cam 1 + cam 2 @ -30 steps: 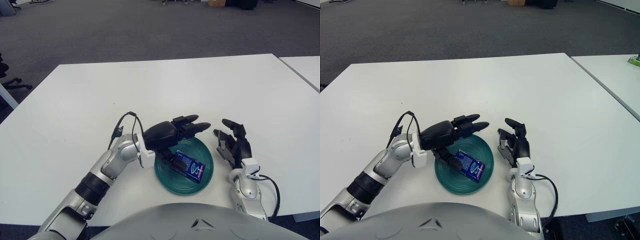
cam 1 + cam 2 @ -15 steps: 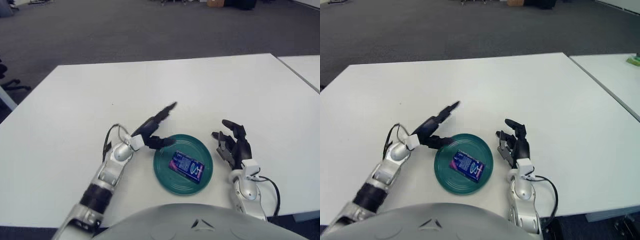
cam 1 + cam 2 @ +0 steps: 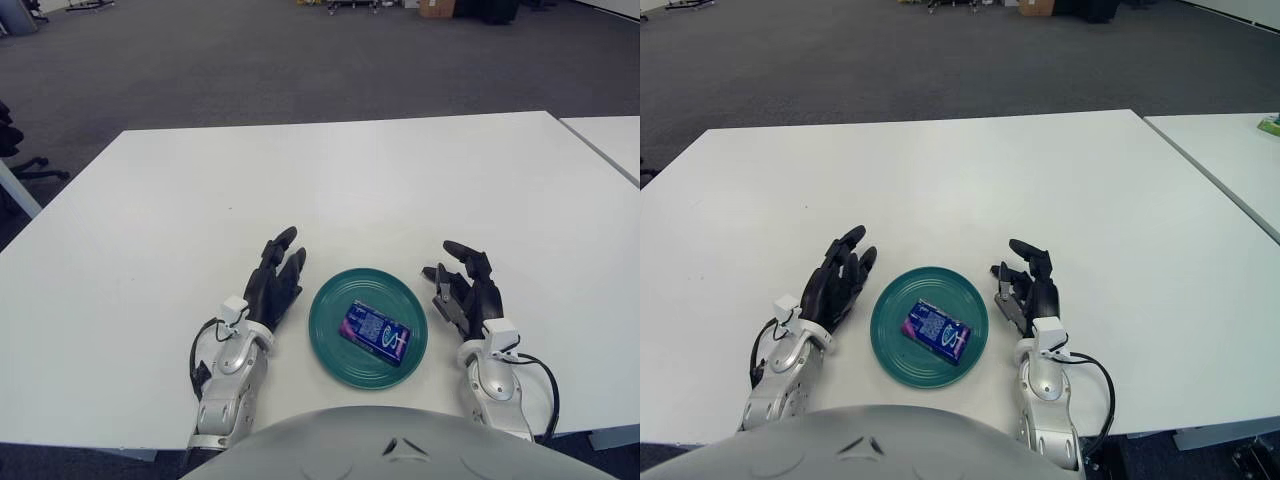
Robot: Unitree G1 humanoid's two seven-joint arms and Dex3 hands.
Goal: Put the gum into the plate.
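The gum (image 3: 375,332), a blue and purple pack, lies flat in the middle of the green plate (image 3: 330,345) on the white table (image 3: 330,180); its long axis runs from far-left to near-right. Print on the pack is not legible. The left hand (image 3: 273,283) is just above the table just left of the plate, fingers extended and released, holding nothing. The right hand (image 3: 468,291) sits just right of the plate, fingers loosely spread, empty.

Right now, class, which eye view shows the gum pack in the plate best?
Neither is clearly better: the gum pack lies unobstructed inside the green plate in both eye views, seen from almost the same angle.
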